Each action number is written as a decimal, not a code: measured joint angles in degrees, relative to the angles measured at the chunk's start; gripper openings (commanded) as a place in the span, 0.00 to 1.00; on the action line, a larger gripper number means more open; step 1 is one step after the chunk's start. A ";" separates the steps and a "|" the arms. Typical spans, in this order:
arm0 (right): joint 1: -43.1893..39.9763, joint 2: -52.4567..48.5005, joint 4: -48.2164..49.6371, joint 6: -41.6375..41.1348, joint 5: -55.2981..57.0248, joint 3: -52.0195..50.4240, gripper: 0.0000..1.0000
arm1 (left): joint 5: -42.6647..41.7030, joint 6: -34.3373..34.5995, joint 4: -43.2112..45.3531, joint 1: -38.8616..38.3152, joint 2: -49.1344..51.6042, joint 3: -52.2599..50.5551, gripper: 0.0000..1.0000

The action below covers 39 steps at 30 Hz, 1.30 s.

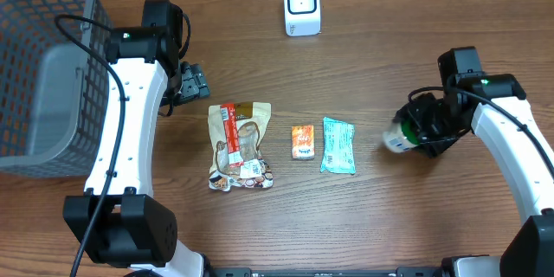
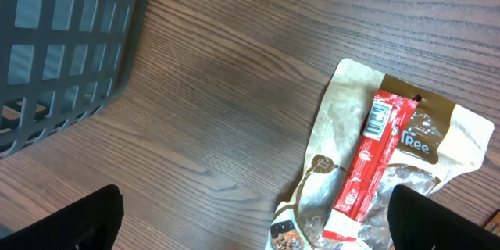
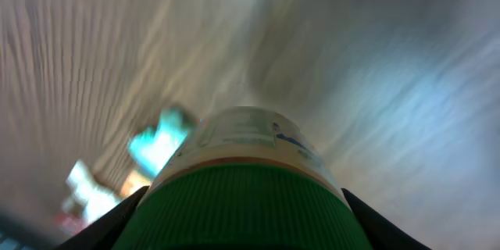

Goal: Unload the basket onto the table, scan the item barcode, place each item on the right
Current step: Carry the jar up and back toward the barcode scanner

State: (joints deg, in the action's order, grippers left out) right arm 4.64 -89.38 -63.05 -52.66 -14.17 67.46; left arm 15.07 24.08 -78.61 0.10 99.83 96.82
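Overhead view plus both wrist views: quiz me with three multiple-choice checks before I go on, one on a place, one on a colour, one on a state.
1. Where is the white scanner?
A) inside a basket
B) standing alone at the far side of the table
C) under an arm

2. What colour is the cap of the bottle in the right claw?
A) red
B) green
C) blue

3. How is the left claw?
A) shut on a wrapper
B) shut on nothing
C) open and empty

Answers:
1 B: the overhead view shows it upright near the table's far edge.
2 B: the right wrist view shows a ribbed green cap.
3 C: the left wrist view shows it spread wide above the table, gripping nothing.
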 measured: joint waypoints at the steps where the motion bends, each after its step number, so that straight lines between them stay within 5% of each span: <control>1: 0.00 0.00 0.70 2.36 2.08 0.00 0.04 | 0.00 0.00 0.00 0.00 0.00 0.00 1.00; 7: 0.00 0.00 5.99 19.47 7.45 0.00 0.04 | 0.00 0.00 -0.02 0.00 0.00 0.00 0.99; 13: 0.00 0.00 8.98 27.93 8.63 -0.02 0.04 | 0.00 0.00 0.00 0.00 0.00 0.00 0.99; 21: 0.00 0.00 10.36 42.73 1.53 -0.02 0.04 | 0.00 0.00 0.00 0.00 0.00 0.00 1.00; 39: 0.00 21.46 16.98 50.93 -3.26 -0.20 0.03 | 0.00 0.00 0.00 0.00 0.00 0.00 1.00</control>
State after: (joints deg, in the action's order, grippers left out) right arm 4.64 -67.92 -46.06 -1.74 -17.43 67.26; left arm 15.07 24.08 -78.61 0.10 99.83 96.82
